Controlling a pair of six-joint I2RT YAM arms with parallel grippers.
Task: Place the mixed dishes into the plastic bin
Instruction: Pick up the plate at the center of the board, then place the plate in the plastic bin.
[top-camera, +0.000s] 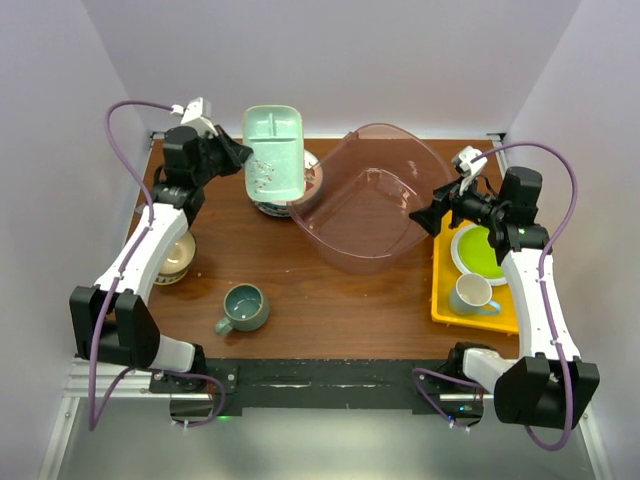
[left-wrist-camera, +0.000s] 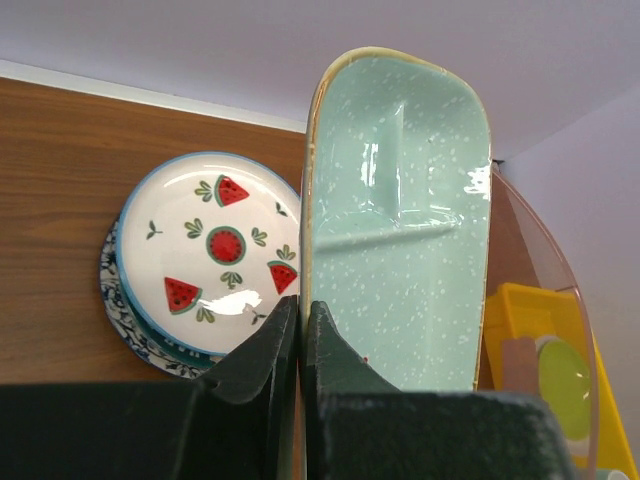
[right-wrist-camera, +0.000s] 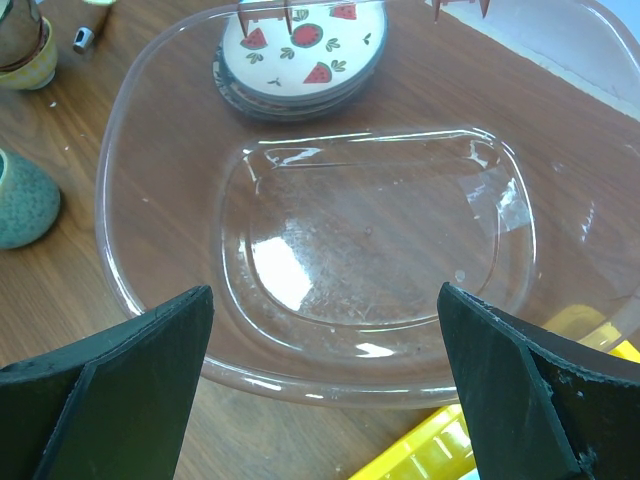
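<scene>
Big pinkish plastic bin (top-camera: 375, 210) sits in the middle of the overhead view with nothing in it, its right corner up against the yellow tray (top-camera: 445, 300). The right gripper (top-camera: 425, 215) hangs at that right rim, jaws spread wide and holding nothing. Upper left of centre, the left gripper (top-camera: 245, 158) is pinching the mint dish (top-camera: 273, 150) by its edge, fingers pressed tight. The dish is in the air, tipped up, just left of the bin. Beneath it sits the plate stack (left-wrist-camera: 215, 250), watermelon plate on top. The grey-teal mug (top-camera: 244, 308) stands alone, lower left of centre.
</scene>
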